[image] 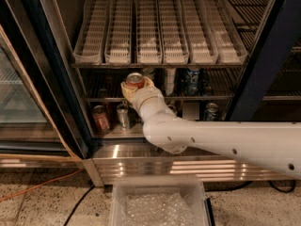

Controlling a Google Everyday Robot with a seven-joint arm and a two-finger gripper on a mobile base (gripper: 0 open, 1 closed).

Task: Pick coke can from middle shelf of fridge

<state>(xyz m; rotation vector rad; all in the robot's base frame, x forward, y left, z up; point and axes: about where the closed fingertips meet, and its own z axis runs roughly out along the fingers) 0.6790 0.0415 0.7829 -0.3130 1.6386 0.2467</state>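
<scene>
Fridge [155, 157] door's open so the arm can reach in. At the middle shelf [211, 98], by its front left edge, the gripper [136, 92] looks clamped round the coke can [135, 80], probably ready to pull it out.
</scene>
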